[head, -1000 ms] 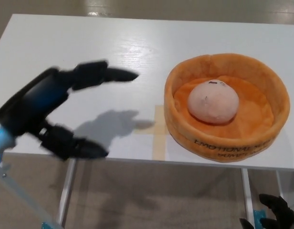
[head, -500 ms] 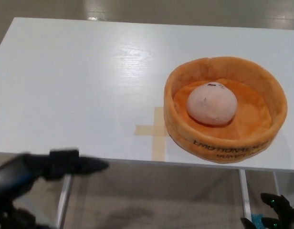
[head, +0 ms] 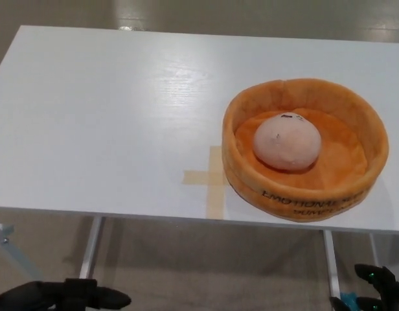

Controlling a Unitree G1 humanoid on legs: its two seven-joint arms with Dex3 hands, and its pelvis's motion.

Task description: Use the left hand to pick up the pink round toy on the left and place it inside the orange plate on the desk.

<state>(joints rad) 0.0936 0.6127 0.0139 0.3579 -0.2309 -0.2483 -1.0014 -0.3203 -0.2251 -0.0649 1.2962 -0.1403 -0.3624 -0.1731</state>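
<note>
The pink round toy [head: 287, 142] sits in the middle of the orange plate [head: 251, 175], a soft, high-walled dish resting on the right half of the white counter [head: 109, 123], just beside a cross of tan tape [head: 209, 178]. A second ago the left robot hand [head: 63, 298] was spread above the counter's left side with nothing in it; half a second ago it had dropped to the counter's near edge; now it hangs below the counter at the bottom left of the head view, only its dark upper side and one extended finger showing. With the toy already inside the plate and the hand drawn clear, the placing step looks finished, and the move under way reads as a retreat to rest. Whether the left robot hand is spread or curled cannot be told from the sliver that shows, though nothing is seen in it. The right robot hand [head: 374, 291] sits low at the bottom right corner, beneath the counter, and its state cannot be told either
</note>
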